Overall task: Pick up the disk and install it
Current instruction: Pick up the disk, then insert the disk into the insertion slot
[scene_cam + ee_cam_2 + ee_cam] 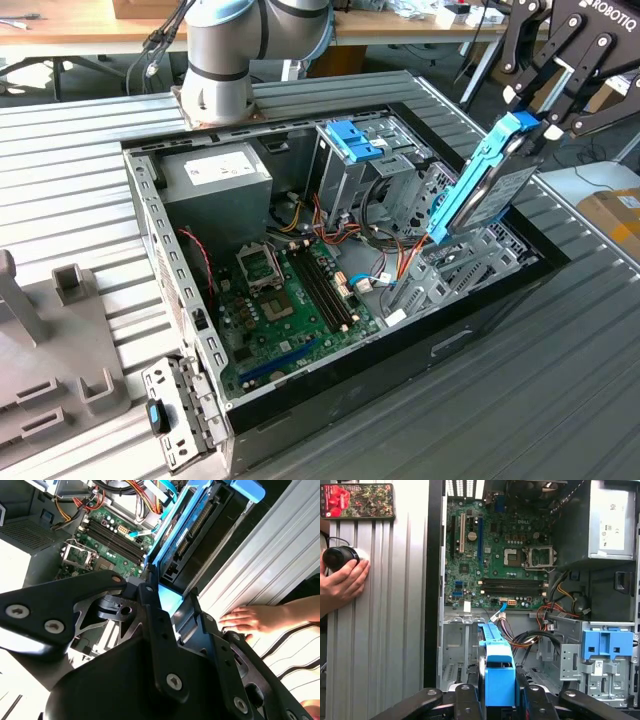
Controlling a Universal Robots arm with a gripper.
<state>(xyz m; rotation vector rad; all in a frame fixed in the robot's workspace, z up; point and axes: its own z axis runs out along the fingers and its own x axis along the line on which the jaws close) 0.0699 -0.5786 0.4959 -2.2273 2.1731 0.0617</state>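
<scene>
My gripper [532, 118] squeezes the top end of the disk [484, 185]. I hold the disk up in the air, tilted, over the open computer case [150, 230]. Its low end is near the grey metal cage [465, 268] inside the case. A person's hand [342, 582] rests on the ribbed table [395, 630] beside the case.

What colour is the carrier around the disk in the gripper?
Bright blue: the carrier frames the disk. It shows best in the exterior view.
</scene>
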